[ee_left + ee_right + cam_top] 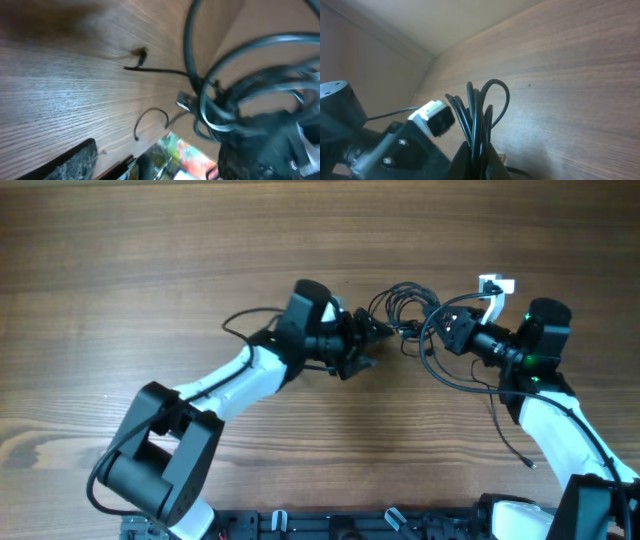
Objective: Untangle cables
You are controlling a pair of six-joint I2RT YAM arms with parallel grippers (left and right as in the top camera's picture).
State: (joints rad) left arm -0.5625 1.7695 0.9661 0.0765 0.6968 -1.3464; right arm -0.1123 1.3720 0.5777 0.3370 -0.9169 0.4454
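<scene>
A tangle of black cables [405, 308] hangs above mid-table between my two grippers. My right gripper [447, 330] is shut on a bunch of the cable loops, which stand up between its fingers in the right wrist view [479, 110]. My left arm's white camera mount sticks out just beyond it and shows in the right wrist view [434, 115]. My left gripper [368, 348] is open at the left side of the tangle, holding nothing. The left wrist view shows the loops [220, 100] and a metal plug end [184, 102] close ahead.
A thin black cable [240, 320] runs out behind the left arm. A wide loop [450, 375] hangs below the right gripper, with a loose tail [525, 460] trailing toward the front right. A small curled wire [150, 117] lies on the wood.
</scene>
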